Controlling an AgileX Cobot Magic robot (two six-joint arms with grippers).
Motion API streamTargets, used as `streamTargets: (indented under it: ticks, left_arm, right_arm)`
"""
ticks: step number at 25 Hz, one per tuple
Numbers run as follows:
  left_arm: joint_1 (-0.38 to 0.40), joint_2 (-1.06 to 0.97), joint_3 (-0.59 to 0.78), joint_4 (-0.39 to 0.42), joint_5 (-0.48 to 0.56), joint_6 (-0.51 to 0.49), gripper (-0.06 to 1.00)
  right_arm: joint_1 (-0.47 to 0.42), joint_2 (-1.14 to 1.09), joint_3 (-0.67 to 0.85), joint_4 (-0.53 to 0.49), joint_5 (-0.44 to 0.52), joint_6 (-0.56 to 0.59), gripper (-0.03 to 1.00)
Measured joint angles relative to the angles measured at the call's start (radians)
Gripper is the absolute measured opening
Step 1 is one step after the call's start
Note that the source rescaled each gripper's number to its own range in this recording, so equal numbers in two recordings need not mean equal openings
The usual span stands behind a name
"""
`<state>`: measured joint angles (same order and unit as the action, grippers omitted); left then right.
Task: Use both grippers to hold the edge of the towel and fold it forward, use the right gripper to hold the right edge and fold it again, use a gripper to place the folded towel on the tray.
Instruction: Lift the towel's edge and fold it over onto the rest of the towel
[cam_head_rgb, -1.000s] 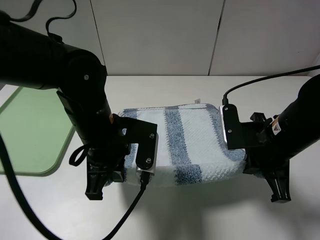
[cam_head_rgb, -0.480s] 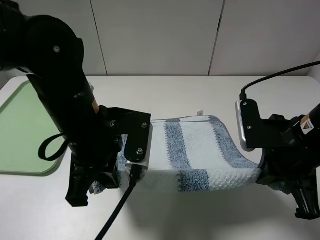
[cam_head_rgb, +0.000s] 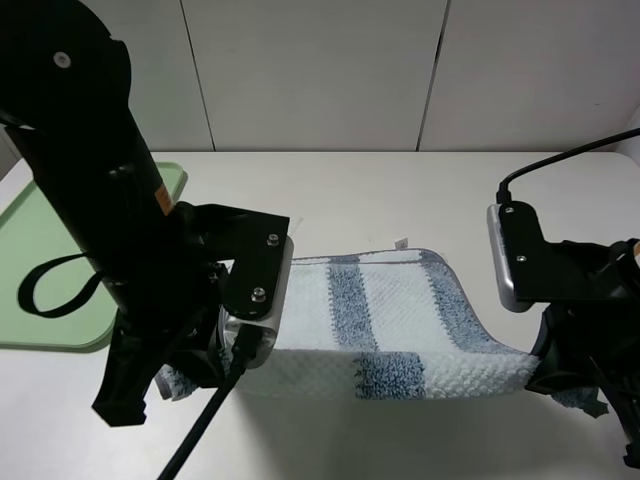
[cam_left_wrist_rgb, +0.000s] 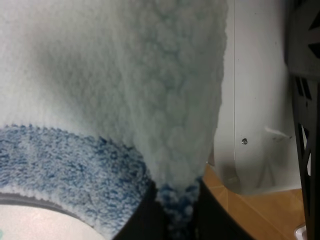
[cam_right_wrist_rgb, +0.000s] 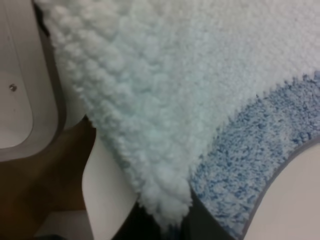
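The striped blue-grey and white towel (cam_head_rgb: 390, 320) hangs stretched between my two grippers over the white table, its near edge raised. My left gripper (cam_head_rgb: 188, 372) is shut on the towel's left corner; its fingers are mostly hidden behind the arm. My right gripper (cam_head_rgb: 562, 378) is shut on the right corner. In the left wrist view the towel (cam_left_wrist_rgb: 125, 90) fills most of the frame, pinched in the gripper (cam_left_wrist_rgb: 175, 207). In the right wrist view the towel (cam_right_wrist_rgb: 165, 100) is pinched in the gripper (cam_right_wrist_rgb: 170, 222), with grey edge trim (cam_right_wrist_rgb: 272, 182) alongside. The green tray (cam_head_rgb: 40, 290) lies at the far left.
The bulky left arm (cam_head_rgb: 110, 220) covers part of the tray and the table's left side. A black cable (cam_head_rgb: 200, 440) hangs from the left gripper toward the front edge. A white panelled wall (cam_head_rgb: 320, 70) stands behind the table.
Both arms have moved toward the front of the table with the towel's near edge in them. The towel's far edge and loop tag have slid forward along the table.
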<state>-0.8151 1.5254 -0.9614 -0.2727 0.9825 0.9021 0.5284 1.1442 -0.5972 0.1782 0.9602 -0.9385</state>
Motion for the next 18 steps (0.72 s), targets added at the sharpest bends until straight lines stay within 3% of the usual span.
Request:
streamTargets:
  ticks: [7, 12, 18]
  left_arm:
    - [0.0, 0.0, 0.0, 0.053, -0.053, 0.0, 0.0]
    - [0.0, 0.0, 0.0, 0.123, -0.127, 0.0, 0.0]
    - [0.039, 0.014, 0.001, 0.149, -0.222, 0.0, 0.0]
  right_arm:
    - [0.0, -0.011, -0.02, -0.041, -0.026, 0.066, 0.0]
    - [0.0, -0.009, -0.125, -0.123, -0.046, 0.103, 0.0]
    - [0.0, 0.085, -0.207, -0.178, -0.047, 0.105, 0.0]
